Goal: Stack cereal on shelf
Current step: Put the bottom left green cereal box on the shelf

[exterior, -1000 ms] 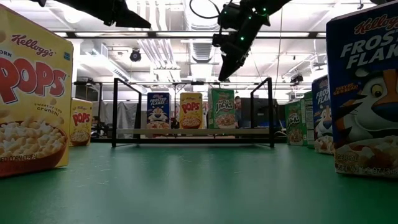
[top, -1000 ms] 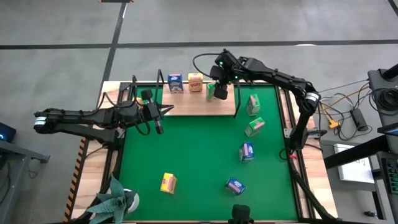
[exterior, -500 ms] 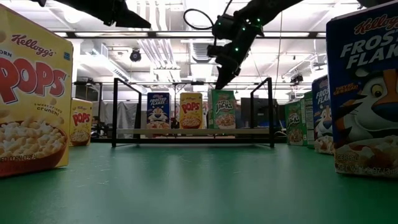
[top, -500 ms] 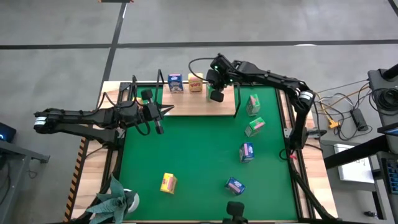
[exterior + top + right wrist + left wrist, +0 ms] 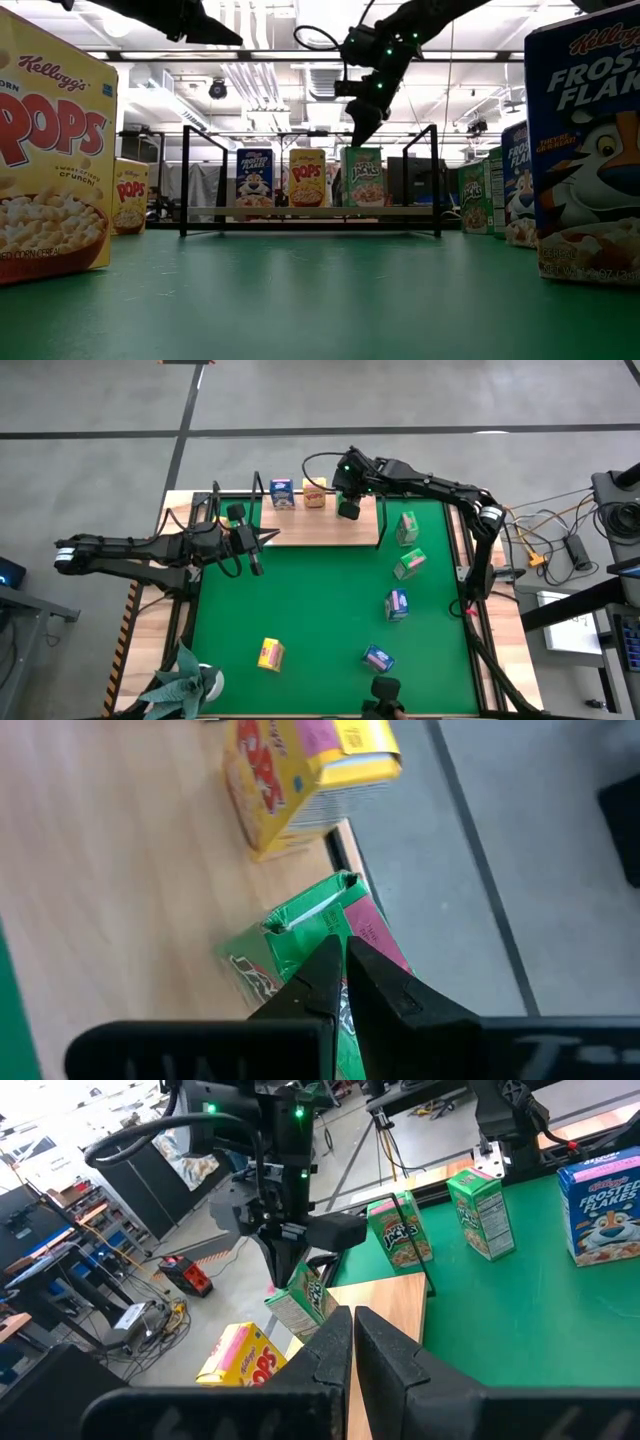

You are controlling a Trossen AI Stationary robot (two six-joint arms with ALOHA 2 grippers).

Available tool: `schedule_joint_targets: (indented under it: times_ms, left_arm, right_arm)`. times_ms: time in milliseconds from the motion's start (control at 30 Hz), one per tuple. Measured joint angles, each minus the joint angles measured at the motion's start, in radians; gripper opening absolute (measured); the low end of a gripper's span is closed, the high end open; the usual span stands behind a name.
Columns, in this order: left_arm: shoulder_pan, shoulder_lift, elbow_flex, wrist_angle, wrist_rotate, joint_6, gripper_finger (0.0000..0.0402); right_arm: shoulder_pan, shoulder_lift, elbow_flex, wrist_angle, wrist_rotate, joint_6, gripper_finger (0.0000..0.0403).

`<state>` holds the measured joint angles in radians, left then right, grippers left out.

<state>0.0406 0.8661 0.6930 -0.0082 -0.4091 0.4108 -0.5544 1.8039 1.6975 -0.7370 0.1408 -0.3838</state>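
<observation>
Shelf (image 5: pixel 300 530) boxes (image 5: pixel 307 178) (three) beneath end effector (image 5: pixel 362 128)

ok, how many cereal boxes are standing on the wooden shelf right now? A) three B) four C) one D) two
A: the low view shows a blue box, a yellow box and a green box side by side on the shelf, with the right claw just above the green one.
</observation>
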Motion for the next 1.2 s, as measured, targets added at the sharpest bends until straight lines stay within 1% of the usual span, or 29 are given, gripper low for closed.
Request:
schedule_joint_targets:
  times_ms: [300, 433, 733, 967, 1200]
  left_arm:
    - [0.000, 0.000, 0.000, 0.000, 0.000, 0.000, 0.0000]
    - [0.000, 0.000, 0.000, 0.000, 0.000, 0.000, 0.0000]
    - [0.000, 0.000, 0.000, 0.000, 0.000, 0.000, 0.0000]
    - [0.000, 0.000, 0.000, -0.001, 0.000, 0.000, 0.0000]
    - [0.000, 0.000, 0.000, -0.001, 0.000, 0.000, 0.0000]
  right_arm:
    - [-0.022, 0.001, -0.001, 0.020, 0.027, 0.049, 0.0013]
    - [-0.023, 0.001, -0.002, 0.018, 0.096, 0.070, 0.0013]
    - [-0.019, 0.000, 0.025, -0.034, 0.095, 0.097, 0.0013]
    - [0.010, -0.021, 0.050, -0.060, 0.092, 0.112, 0.0013]
    - [0.040, -0.029, 0.121, -0.167, 0.091, 0.149, 0.0013]
